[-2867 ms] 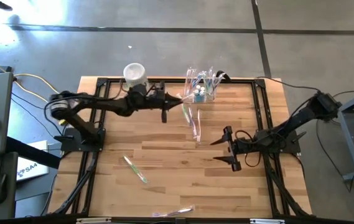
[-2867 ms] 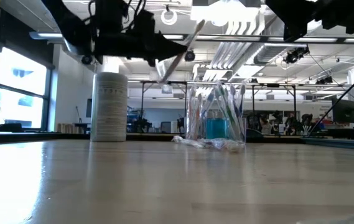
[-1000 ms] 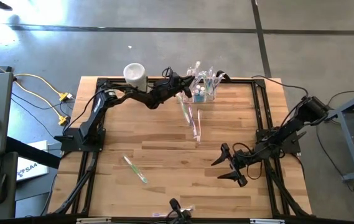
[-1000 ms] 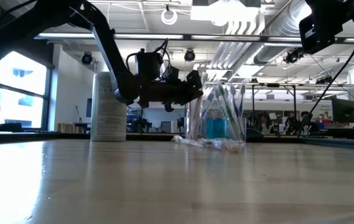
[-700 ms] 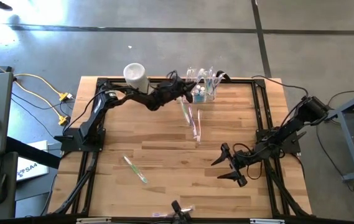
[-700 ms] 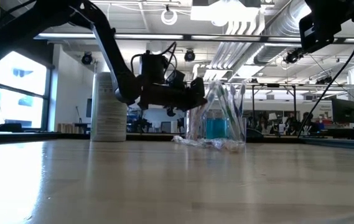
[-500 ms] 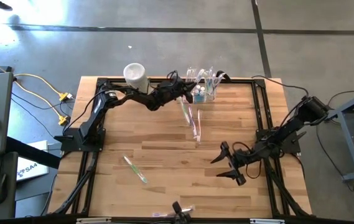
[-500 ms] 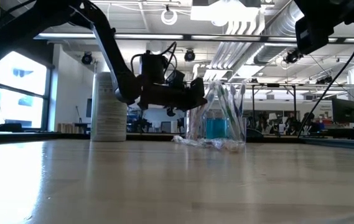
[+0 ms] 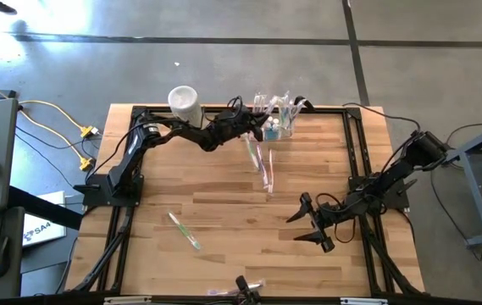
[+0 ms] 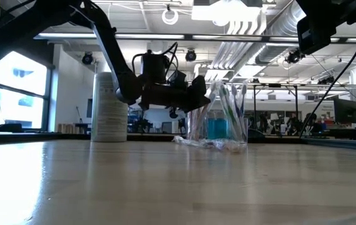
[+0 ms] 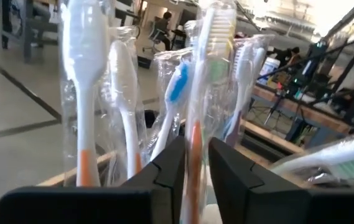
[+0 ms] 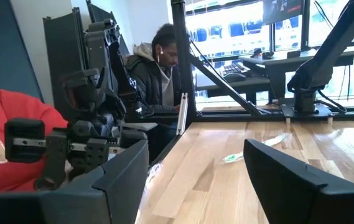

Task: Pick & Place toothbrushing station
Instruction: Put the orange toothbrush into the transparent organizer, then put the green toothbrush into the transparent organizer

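One wrapped toothbrush point(image 11: 196, 118) sits loose between my left gripper point(image 11: 195, 163) fingers, in the toothbrushing station point(image 9: 276, 120). I'm already letting it go. Right gripper point(image 9: 312, 223) waits, partly open and empty.

One station point(image 9: 278, 117), two tools point(image 9: 260, 124) point(image 9: 309, 223)

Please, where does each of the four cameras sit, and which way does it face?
High: overhead, straight down; both arms, holder.
Low: table height, level across; left pincer at the holder.
Left wrist: past its own fingers around a wrapped toothbrush.
Right wrist: past its own open fingers, along the table; a person behind.
High and low share the white cylinder.
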Motion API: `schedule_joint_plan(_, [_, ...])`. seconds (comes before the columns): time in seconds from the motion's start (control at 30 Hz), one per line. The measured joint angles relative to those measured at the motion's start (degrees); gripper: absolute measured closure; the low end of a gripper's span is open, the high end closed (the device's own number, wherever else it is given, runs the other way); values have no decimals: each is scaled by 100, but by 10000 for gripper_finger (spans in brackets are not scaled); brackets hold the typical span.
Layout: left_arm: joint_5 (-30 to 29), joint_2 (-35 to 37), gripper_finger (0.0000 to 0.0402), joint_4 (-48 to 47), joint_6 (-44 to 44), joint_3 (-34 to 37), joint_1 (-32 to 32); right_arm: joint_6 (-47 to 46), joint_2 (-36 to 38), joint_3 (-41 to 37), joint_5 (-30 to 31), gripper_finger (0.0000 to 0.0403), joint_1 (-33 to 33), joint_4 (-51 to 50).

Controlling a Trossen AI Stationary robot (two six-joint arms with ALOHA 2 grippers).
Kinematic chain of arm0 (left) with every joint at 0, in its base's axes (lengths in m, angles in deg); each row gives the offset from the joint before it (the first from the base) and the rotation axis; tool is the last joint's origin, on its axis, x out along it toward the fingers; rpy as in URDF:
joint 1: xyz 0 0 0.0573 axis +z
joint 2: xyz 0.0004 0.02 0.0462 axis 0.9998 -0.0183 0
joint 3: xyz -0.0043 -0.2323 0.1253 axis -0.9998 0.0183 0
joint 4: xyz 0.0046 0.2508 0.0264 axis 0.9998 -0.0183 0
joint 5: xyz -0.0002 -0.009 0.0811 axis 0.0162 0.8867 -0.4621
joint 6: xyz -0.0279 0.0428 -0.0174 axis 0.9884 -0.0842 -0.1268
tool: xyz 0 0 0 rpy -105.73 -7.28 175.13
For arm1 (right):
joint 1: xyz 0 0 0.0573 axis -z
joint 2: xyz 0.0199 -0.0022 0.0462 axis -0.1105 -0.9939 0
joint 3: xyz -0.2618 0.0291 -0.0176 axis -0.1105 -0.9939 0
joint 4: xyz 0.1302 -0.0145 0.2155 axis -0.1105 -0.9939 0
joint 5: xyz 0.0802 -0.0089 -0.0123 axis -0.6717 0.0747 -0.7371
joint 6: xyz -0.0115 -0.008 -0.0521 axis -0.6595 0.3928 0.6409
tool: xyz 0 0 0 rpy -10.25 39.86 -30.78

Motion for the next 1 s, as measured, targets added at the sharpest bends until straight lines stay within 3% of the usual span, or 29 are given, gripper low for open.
schedule_joint_plan(0.5, [417,32,201,75,302,1,0,0,0,0,-1,148,0,-20])
schedule_joint_plan(0.87, [651,274,195,120,-56,0,0,-57,2,0,-24,148,-5,-50])
schedule_joint_plan(1.0, [1198,415,195,79,-231,12,1,-64,2,0,-23,148,-24,-50])
